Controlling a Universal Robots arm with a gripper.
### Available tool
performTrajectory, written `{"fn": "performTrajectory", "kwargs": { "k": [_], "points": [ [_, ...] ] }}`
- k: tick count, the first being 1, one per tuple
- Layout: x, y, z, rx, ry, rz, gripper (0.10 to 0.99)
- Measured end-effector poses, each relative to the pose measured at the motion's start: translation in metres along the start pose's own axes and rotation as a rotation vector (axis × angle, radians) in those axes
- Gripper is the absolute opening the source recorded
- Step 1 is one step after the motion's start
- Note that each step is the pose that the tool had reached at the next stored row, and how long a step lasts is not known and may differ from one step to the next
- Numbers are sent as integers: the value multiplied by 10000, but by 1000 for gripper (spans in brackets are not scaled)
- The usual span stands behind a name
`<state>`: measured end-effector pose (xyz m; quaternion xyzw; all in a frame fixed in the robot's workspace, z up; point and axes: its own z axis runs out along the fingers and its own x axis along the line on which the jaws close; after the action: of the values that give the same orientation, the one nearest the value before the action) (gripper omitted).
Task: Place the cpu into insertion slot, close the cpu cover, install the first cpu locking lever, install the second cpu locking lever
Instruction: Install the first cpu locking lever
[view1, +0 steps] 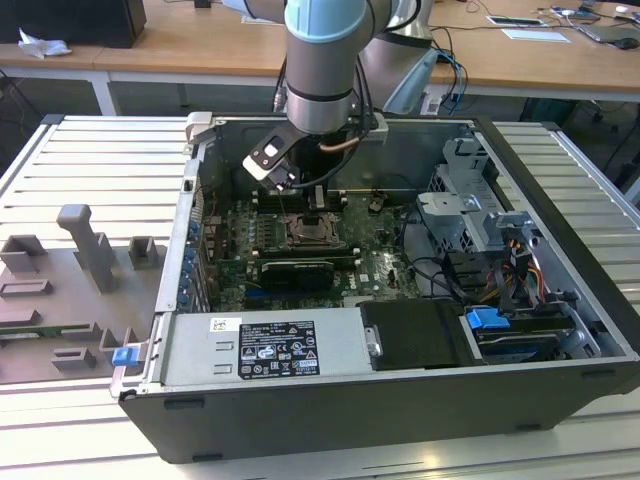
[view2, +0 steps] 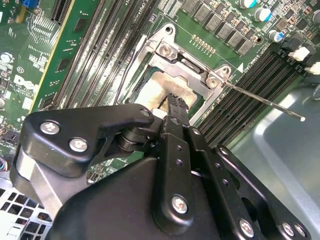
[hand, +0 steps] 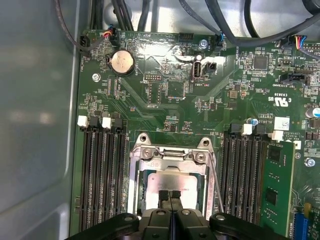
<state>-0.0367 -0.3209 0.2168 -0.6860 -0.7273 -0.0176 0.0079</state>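
Note:
The cpu (hand: 172, 181) lies in the insertion slot (view1: 316, 232) on the green board, its pale silvery top (view2: 154, 86) showing through the window of the cpu cover (hand: 170, 156). The cover's silvery frame (view2: 186, 59) lies flat around the chip. My gripper (hand: 170, 195) is directly over the chip, its two black fingertips (view2: 176, 104) pressed together with nothing seen between them, at or just above the chip's top. A thin metal locking lever (hand: 216, 187) runs along one side of the socket; its rod (view2: 265, 103) sticks out over the memory slots.
Rows of long memory slots (hand: 102, 175) flank the socket on both sides. In the exterior view a black card (view1: 295, 272) lies in front of the socket, a drive cage with cables (view1: 480, 240) stands at the right, and the case walls (view1: 190, 230) enclose the board.

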Motion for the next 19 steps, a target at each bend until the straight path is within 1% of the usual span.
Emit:
{"fn": "performTrajectory", "kwargs": {
  "k": [19],
  "points": [
    [1,0,-31,1,-1,0,106]
  ]
}}
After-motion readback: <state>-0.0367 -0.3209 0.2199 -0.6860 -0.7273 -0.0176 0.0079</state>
